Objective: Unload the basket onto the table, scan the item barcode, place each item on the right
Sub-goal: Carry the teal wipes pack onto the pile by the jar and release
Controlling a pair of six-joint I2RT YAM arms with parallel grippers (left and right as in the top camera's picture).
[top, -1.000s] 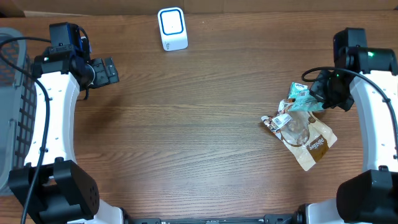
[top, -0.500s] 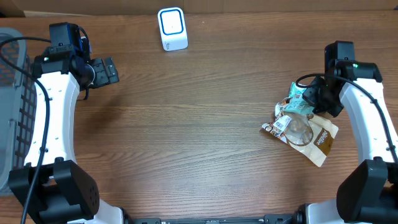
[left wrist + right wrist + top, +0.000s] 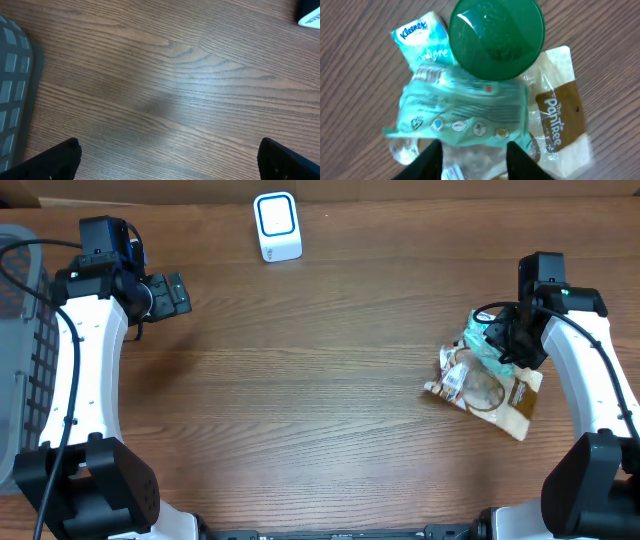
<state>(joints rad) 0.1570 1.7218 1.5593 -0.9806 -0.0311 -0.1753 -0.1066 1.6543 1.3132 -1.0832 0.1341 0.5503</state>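
Now L fingers (image 3: pixel 55 160) wide open, R fingers (image 3: pixel 427 160) parted at green packet (image 3: pixel 465 107).

Wooden table (image 3: pixel 320 380) bears a white scanner (image 3: pixel 277 225) and heaped snack packets (image 3: pixel 480 390).

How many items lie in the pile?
4 in right wrist view: Kleenex pack upper left, green round container beside it, teal pouch below them, Pantree bag at right. More may be hidden.

Matt wood-grain table (image 3: pixel 320 400); glossy, crinkled plastic pouch (image 3: pixel 465 112)
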